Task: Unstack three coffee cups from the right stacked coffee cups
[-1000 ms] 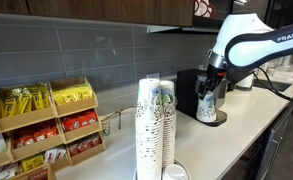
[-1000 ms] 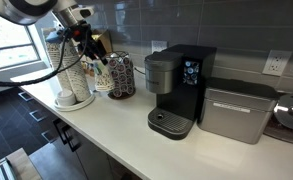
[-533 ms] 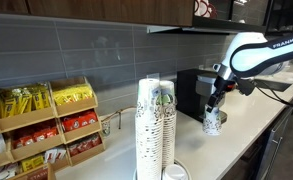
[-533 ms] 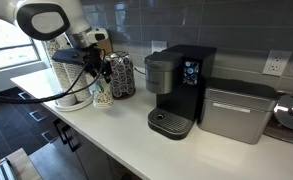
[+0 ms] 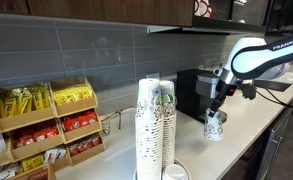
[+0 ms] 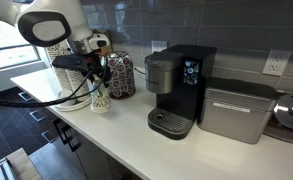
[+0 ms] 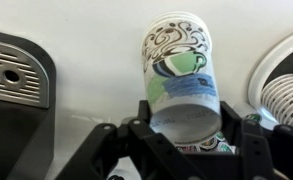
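Observation:
My gripper (image 7: 186,128) is shut on a coffee cup (image 7: 181,70), a white paper cup with green and dark print, gripped near its base. In both exterior views the cup (image 5: 214,126) (image 6: 100,99) hangs upside down under the gripper (image 5: 216,112) (image 6: 99,86), at or just above the white counter, between the cup stacks and the black coffee machine (image 6: 176,90). The right stacked coffee cups (image 5: 165,118) stand beside the greyer twin column (image 5: 146,125). In the wrist view the stacks (image 7: 286,95) show at the right edge. In an exterior view my arm partly hides them (image 6: 70,75).
A wooden snack rack (image 5: 46,125) stands by the wall. A pod carousel (image 6: 119,75) stands next to the coffee machine (image 5: 191,92), and a silver appliance (image 6: 231,110) is beyond it. The machine's drip tray (image 7: 16,75) is close to the cup. The counter edge (image 6: 96,140) runs along the front.
My gripper has lowered the cup toward the counter.

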